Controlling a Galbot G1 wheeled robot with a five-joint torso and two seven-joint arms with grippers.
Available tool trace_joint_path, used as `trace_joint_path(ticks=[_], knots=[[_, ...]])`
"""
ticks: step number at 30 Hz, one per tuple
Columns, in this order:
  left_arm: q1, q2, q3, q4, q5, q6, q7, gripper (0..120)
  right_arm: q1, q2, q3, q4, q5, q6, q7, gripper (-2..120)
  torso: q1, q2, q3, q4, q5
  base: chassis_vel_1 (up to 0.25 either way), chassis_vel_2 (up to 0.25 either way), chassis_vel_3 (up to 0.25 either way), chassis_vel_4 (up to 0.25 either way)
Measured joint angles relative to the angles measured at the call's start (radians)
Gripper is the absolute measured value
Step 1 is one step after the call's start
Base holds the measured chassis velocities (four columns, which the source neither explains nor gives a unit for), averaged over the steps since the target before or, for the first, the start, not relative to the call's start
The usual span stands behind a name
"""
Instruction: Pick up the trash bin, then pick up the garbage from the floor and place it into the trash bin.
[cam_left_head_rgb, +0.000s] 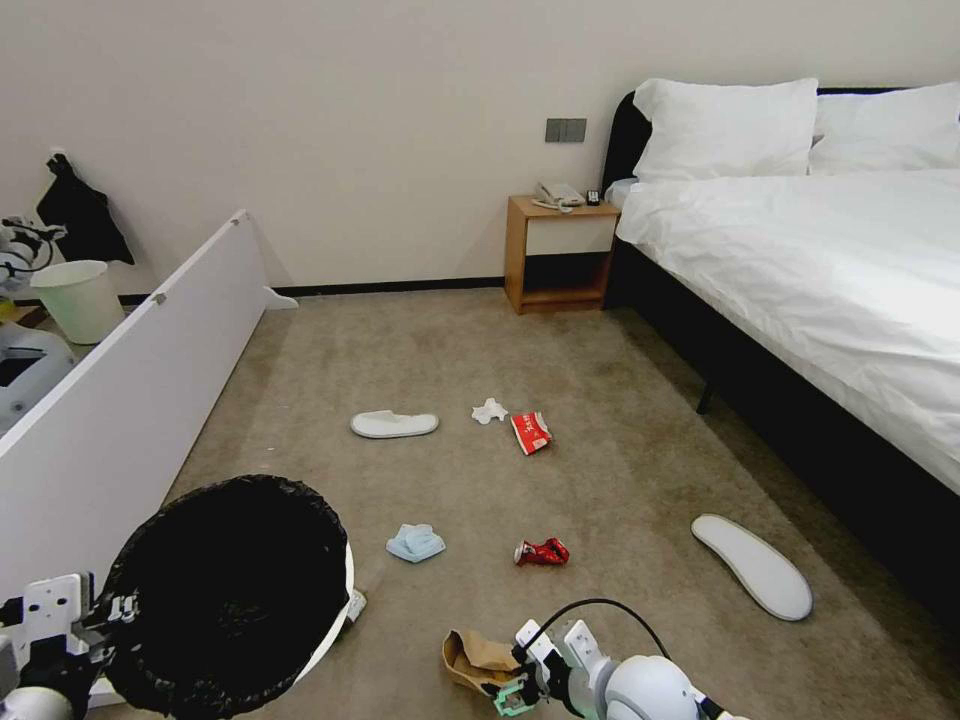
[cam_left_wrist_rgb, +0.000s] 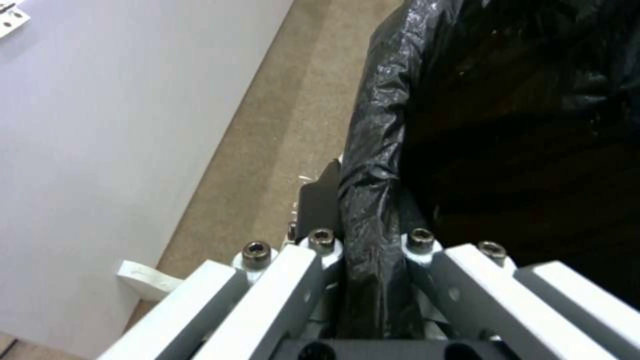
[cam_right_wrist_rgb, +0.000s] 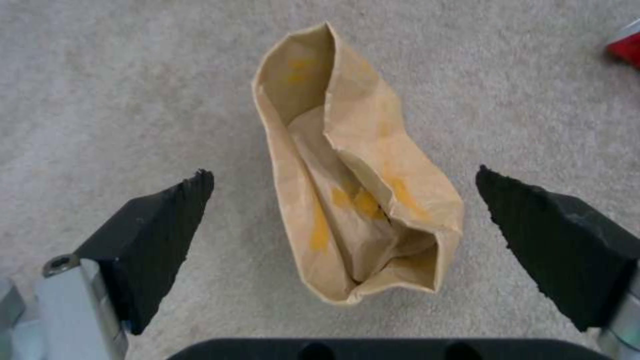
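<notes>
1. Left gripper (cam_left_wrist_rgb: 373, 280) — clamped on the bag-lined rim of the trash bin (cam_left_head_rgb: 235, 590), held at the robot's left.
2. Right gripper (cam_right_wrist_rgb: 343, 210) — fingers spread wide, hovering over the brown paper bag (cam_right_wrist_rgb: 353, 175) on the carpet (cam_left_head_rgb: 620, 470).

My head camera looks forward and down across the beige carpet floor (cam_left_head_rgb: 620, 400) toward the bed. My left wrist camera sits tight against the black-bag-lined white round trash bin (cam_left_wrist_rgb: 380, 165). My right wrist camera faces straight down, close over the crumpled brown paper bag (cam_right_wrist_rgb: 353, 190), shared with the head view's bottom edge (cam_left_head_rgb: 475, 660).
</notes>
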Motion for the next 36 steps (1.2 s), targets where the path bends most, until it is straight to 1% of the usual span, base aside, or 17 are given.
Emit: trace_joint_path(ticks=[2,6,12,16,30,31,32,33,35,36], knots=[[0.0,-0.004,0.007,-0.001,0.002,0.0,0.0,3,0.005,0.026,0.002,-0.044,-0.02,0.005,-0.007,100,0.0,0.0,0.0,0.0,0.0,0.0,0.0,0.0,0.0],[0.0,-0.004,0.008,-0.003,0.003,0.0,0.0,3,0.015,0.043,-0.003,-0.071,-0.035,0.009,-0.016,100,0.0,0.0,0.0,0.0,0.0,0.0,0.0,0.0,0.0],[0.008,-0.001,-0.004,-0.007,0.0,0.0,0.0,3,0.043,0.082,-0.025,-0.123,-0.045,0.008,-0.025,100,0.0,0.0,0.0,0.0002,0.0001,0.0,0.0,0.0,0.0],[0.011,0.0,-0.01,-0.012,-0.003,0.0,0.001,3,0.06,0.122,-0.033,-0.164,-0.055,0.008,-0.029,100,0.0,0.0,0.0,0.0,0.0,0.0,0.0,0.0,0.0],[0.011,-0.004,-0.007,-0.019,-0.002,0.0,0.001,3,0.092,0.174,-0.042,-0.238,-0.062,0.008,-0.045,100,0.0,0.0,0.0,0.0,0.0,0.0,0.0,0.0,0.0],[0.012,-0.004,-0.007,-0.02,-0.002,0.0,0.001,3,0.094,0.178,-0.039,-0.247,-0.062,0.009,-0.047,98,0.0,0.0,0.0,0.0,0.0,0.0,0.0,0.0,0.0],[0.012,-0.003,-0.007,-0.02,-0.002,0.0,0.001,3,0.096,0.182,-0.035,-0.254,-0.062,0.009,-0.05,92,0.0,0.0,0.0,0.0,0.0,0.0,0.0,0.0,0.0],[0.012,-0.003,-0.007,-0.02,-0.002,0.0,0.001,3,0.096,0.182,-0.035,-0.254,-0.062,0.009,-0.05,92,0.0,0.0,0.0,0.0,0.0,0.0,0.0,0.0,0.0],[0.011,-0.003,-0.007,-0.021,-0.002,0.0,0.001,3,0.098,0.185,-0.03,-0.265,-0.061,0.009,-0.054,80,0.0,0.0,0.0,0.0,0.0,0.0,0.0,0.0,0.0],[0.011,-0.003,-0.007,-0.021,-0.002,0.0,0.001,3,0.098,0.185,-0.03,-0.265,-0.061,0.009,-0.054,80,0.0,0.0,0.0,0.0,0.0,0.0,0.0,0.0,0.0]])
